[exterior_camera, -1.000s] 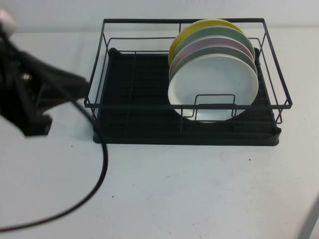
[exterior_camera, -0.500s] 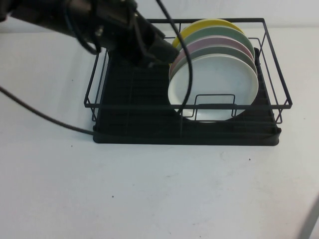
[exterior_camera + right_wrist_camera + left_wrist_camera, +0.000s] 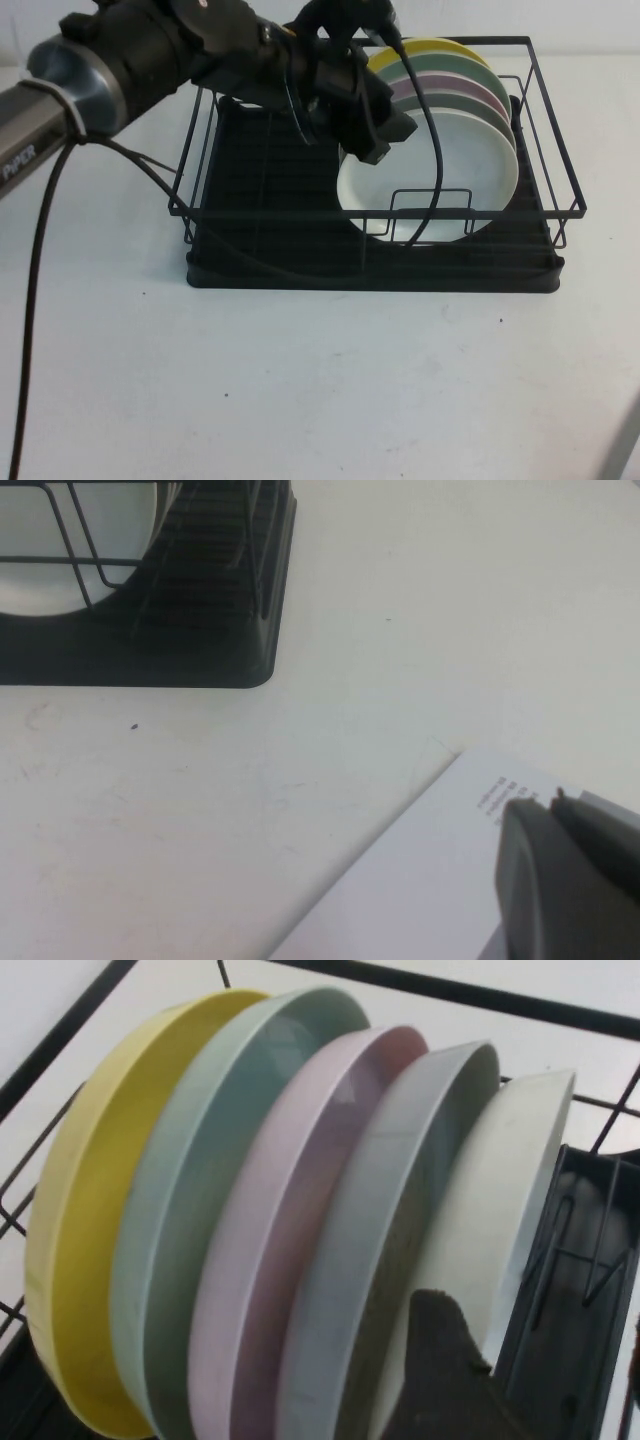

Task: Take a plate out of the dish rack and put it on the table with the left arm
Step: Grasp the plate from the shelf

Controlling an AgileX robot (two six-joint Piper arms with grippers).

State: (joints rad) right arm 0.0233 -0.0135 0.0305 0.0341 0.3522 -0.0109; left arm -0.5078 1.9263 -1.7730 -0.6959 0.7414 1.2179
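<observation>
- Plates stand on edge in a tight fan at the right end of the dish rack (image 3: 375,170); from back to front they are yellow (image 3: 70,1260), green (image 3: 175,1230), pink (image 3: 270,1250), pale grey (image 3: 375,1260), and then the white plate (image 3: 430,175) — the one wanted — nearest the front wire.
- Left gripper (image 3: 385,135) hangs over the rack at the upper left rim of the stack, and the left arm (image 3: 130,55) reaches in from the left across the rack's top wire. Its fingers are partly open; the left wrist view shows only one dark fingertip (image 3: 440,1360), low against the white plate's rim.
- Wrong plate is the first risk, I think: the rims sit so close together that a finger slipping one gap too far would pinch the grey plate, or take two at once.
- Knocking is another. A sideways push on the rim could tip the whole fan over like dominoes.
- Snagging looks likely on the way up — the black cable (image 3: 430,150) droops across the white plate's face, and the top wire runs close by.
- Glossy rim, edge-on grip: it could slide out and drop onto the table (image 3: 330,390).
- Right gripper (image 3: 560,880) rests low over the table beside a white printed sheet (image 3: 430,880), well apart from the rack; its fingers are closed on nothing.
</observation>
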